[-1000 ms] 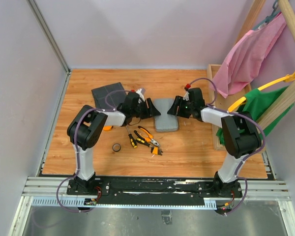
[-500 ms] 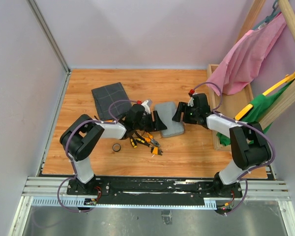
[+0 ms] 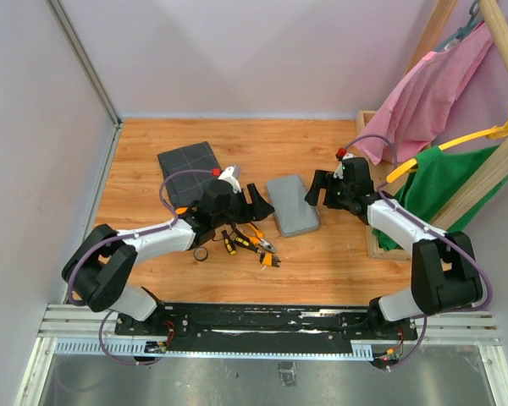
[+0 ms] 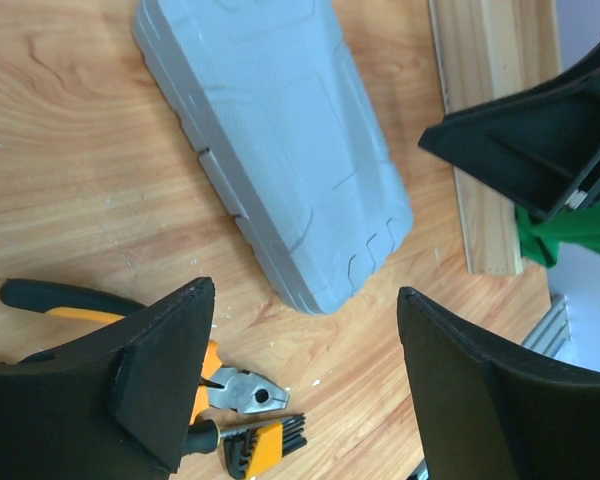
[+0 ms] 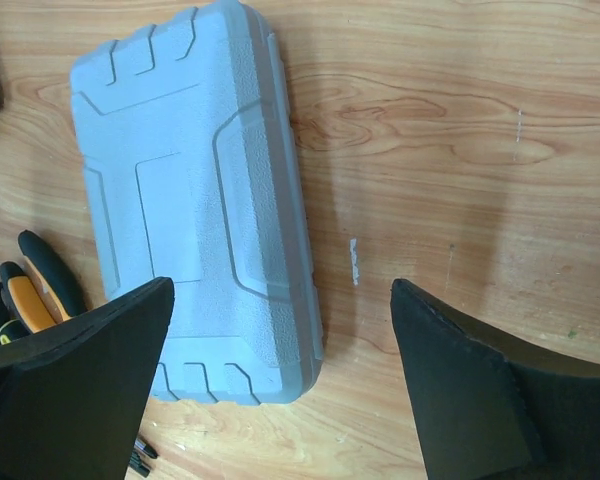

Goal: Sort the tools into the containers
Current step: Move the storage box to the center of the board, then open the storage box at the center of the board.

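Wood table (image 3: pixel 322 254) | grey case (image 3: pixel 292 205) turned askew — left gripper (image 3: pixel 262 205), right gripper (image 3: pixel 311 191) spread, backed off

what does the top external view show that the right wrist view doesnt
Only top external: most of the dark grey pouch, the black tape ring and a pink garment hanging at the right. Only right wrist: the moulded lines on the light-grey case, close up. Both: the case lying shut on the wooden table, the pliers beside it (only handle ends in the wrist view), and the right gripper, open and empty.
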Tool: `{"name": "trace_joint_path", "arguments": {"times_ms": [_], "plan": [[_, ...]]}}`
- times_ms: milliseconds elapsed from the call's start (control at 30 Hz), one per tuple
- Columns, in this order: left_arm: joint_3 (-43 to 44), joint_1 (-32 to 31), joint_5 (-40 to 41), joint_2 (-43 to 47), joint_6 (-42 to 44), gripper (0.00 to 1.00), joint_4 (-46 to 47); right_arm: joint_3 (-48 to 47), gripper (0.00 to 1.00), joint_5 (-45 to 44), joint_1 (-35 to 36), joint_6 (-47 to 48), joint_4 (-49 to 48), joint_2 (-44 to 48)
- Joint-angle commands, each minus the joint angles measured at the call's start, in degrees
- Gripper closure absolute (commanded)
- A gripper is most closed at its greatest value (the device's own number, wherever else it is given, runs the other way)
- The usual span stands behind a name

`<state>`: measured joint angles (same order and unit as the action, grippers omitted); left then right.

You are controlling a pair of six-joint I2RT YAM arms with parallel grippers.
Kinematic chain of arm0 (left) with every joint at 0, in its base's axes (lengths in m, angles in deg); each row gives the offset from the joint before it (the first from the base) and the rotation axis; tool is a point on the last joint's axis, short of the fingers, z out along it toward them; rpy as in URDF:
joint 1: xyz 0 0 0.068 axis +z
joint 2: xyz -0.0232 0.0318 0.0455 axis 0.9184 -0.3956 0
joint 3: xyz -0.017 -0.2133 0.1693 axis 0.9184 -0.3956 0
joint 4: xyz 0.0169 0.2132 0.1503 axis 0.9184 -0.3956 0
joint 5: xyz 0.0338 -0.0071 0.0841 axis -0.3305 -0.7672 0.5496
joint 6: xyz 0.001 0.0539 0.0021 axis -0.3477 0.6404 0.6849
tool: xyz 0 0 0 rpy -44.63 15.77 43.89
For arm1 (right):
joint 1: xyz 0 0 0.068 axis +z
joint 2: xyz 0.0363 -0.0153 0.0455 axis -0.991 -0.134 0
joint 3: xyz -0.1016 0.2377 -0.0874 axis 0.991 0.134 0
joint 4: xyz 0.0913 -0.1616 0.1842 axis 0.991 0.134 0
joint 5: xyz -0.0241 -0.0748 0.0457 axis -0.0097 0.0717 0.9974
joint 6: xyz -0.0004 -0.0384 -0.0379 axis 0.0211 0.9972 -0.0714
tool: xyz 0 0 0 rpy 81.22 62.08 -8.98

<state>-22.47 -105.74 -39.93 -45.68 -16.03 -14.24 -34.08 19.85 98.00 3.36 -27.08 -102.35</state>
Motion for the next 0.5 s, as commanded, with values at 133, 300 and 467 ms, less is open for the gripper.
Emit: {"name": "trace_joint_path", "arguments": {"times_ms": [133,300,467], "plan": [[-2.3,3.4,4.8,4.7,0.4,0.20,-2.2,1.1,0.03,1.5,-0.5,2.8,2.0,2.5],[-4.0,6.2,1.5,5.8,0.4,0.15,0.7,-0.3,0.01,-3.5,2.9,6.9,4.2,3.0],[-4.1,7.2,1.3,7.0,2.1,0.09,0.7,-3.0,0.01,-8.7,8.0,8.8,6.2,0.8]]}}
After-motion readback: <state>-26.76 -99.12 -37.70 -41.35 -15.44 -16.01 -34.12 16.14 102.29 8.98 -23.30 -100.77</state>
